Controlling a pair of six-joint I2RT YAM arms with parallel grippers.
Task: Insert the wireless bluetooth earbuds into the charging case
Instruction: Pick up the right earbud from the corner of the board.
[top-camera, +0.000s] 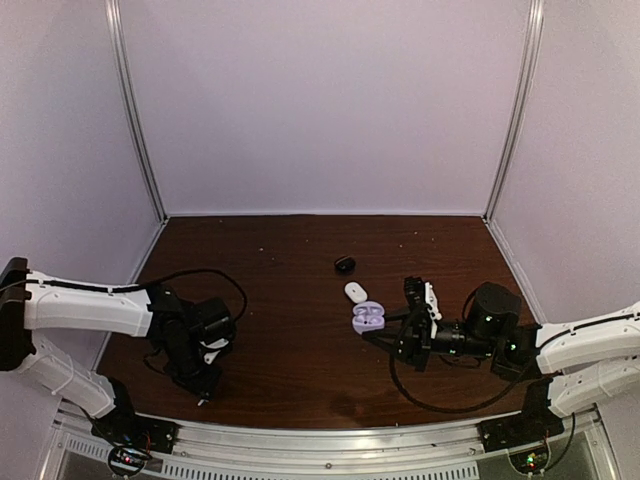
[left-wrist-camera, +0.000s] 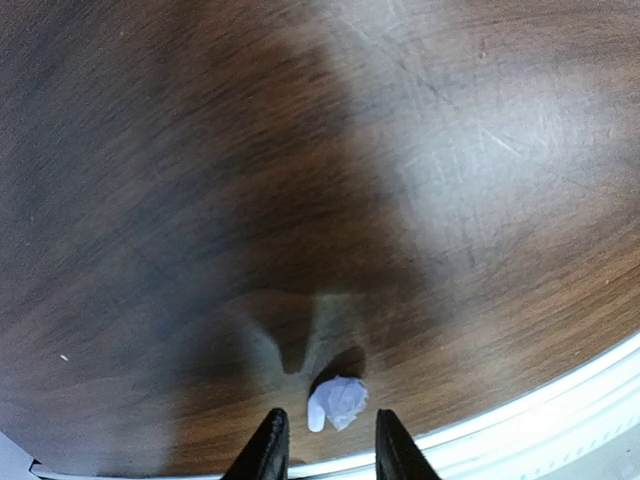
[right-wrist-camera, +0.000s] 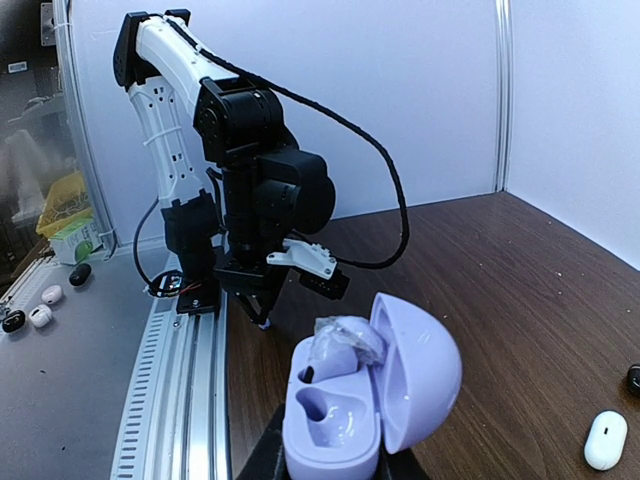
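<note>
A pale lavender earbud lies on the dark wooden table, close to its near edge, where a pale metal rail runs. We see it between the tips of the left gripper, whose jaws stand narrowly apart, one on each side of the bud. It rests on the wood, and we cannot tell whether either finger touches it. Well apart from it, on the right side of the table, the lavender charging case is clasped at its base by the right gripper. The jaws are closed on it, and it is held upright with its lid swung open. Another earbud sits in the upper well, and the lower well shows its hollow. From above we find a white pebble-shaped case on the table just beyond the held case, and a small black object a little farther back. The right wrist camera looks across at the left arm, bent down over the table's near edge
</note>
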